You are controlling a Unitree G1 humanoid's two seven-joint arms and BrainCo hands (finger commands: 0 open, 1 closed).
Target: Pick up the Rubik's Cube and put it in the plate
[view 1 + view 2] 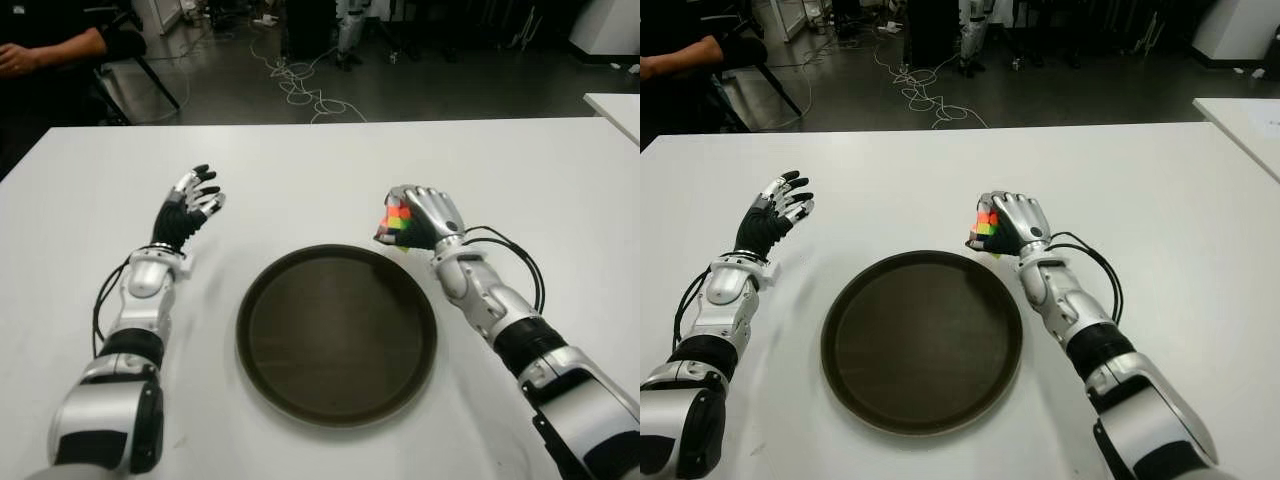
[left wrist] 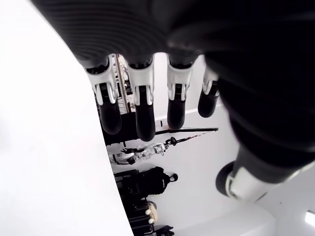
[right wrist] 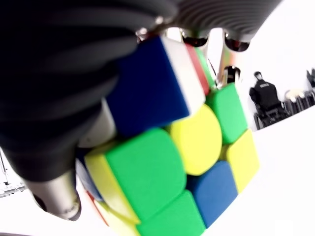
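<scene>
The right hand (image 1: 425, 215) has its fingers (image 3: 59, 162) clenched around the cube (image 1: 398, 222), held at about 1 o'clock off the plate (image 1: 336, 333), just outside its rim. The left hand (image 1: 188, 205) shows at 10 o'clock of the plate over the worktop (image 1: 300, 180), fingers released and holding nothing. Pick-up appears done; carrying the cube over the plate and letting go remain.

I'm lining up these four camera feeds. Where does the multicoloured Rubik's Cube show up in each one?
Left eye view: multicoloured Rubik's Cube right of centre, gripped by the right robot hand, beside the far right rim of the round dark brown plate.
Right eye view: just right of centre, at the same rim.
Left wrist view: not in it.
Right wrist view: fills the picture.
Shared landmark for the eye views: the plate.
</scene>
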